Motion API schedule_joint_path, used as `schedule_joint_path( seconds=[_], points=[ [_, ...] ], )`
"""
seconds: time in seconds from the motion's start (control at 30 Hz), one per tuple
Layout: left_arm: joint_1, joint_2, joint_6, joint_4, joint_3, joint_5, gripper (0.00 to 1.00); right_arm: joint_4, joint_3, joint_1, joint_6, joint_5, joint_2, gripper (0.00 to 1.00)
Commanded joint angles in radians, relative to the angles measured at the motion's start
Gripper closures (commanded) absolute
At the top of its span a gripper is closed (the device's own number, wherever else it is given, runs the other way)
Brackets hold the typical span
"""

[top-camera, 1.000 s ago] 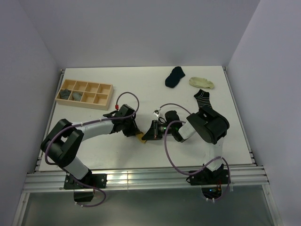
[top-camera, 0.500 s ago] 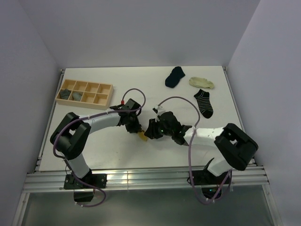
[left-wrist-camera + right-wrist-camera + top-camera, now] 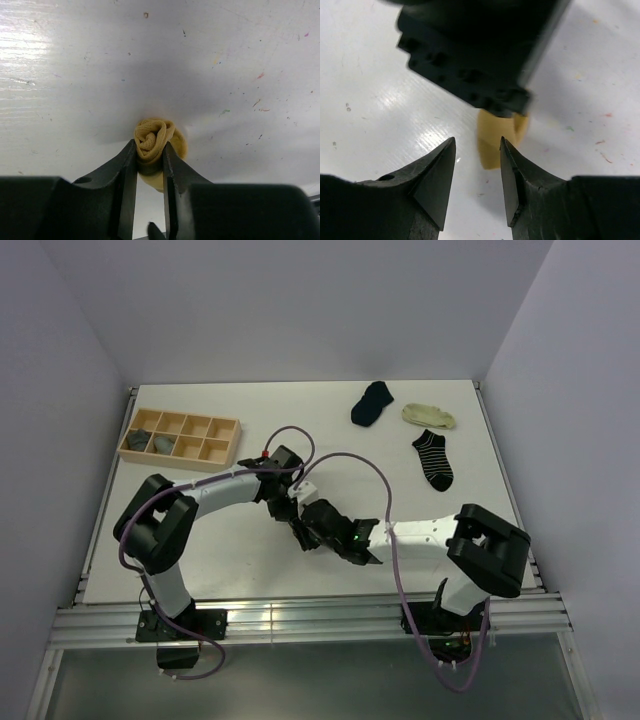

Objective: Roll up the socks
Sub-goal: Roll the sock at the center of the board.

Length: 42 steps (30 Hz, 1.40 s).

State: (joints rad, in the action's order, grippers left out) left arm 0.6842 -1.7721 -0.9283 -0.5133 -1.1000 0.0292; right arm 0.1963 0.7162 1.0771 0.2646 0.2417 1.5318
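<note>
Mid-counter [image 3: 300, 430], the left claw [image 3: 150, 147] is clenching the mustard sock [image 3: 152, 134], which is sitting wound into a tight roll and resting on or just above the surface. The roll's spiral end is facing the left wrist camera, so its long axis is judged to be running along the left fingers, with the roll's far half projecting past their tips. The right claw [image 3: 477, 141] is standing released, its jaws parted and holding nothing. It is pointing at the same roll from the opposing side, with the sock lying just ahead of the gap between its tips and slightly toward the right-hand finger; whether either tip is touching fabric cannot be told. The left arm is therefore the nearer and is alone controlling the sock. Any transfer would be calling for the right claw to advance a little along its own axis and centre on the roll before closing. Well apart, at the far right, the navy sock [image 3: 372, 402], cream sock [image 3: 429, 416] and striped sock [image 3: 433, 459] are lying flat and unrolled. At the far left, the tray [image 3: 222, 437] is holding grey bundles in two compartments.
</note>
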Motion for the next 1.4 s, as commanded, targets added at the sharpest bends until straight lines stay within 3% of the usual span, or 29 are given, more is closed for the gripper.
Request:
schedule_joint_path(
  seconds=[0.0,0.4,0.93,1.37],
  points=[
    [-0.003,-0.033,0.040,-0.077,-0.004,-0.049,1.00,-0.009,0.057,0.040,-0.062,0.081,0.043,0.52],
    [-0.003,-0.030,0.042,-0.076,-0.001,-0.046,1.00,-0.032,0.023,0.067,-0.004,0.197,0.133,0.52],
    [-0.002,-0.038,0.052,-0.085,-0.012,-0.046,1.00,-0.069,0.022,0.067,0.022,0.234,0.042,0.52],
    [0.003,-0.038,0.046,-0.086,-0.012,-0.041,1.00,-0.043,0.028,0.067,0.021,0.185,0.162,0.55]
  ],
)
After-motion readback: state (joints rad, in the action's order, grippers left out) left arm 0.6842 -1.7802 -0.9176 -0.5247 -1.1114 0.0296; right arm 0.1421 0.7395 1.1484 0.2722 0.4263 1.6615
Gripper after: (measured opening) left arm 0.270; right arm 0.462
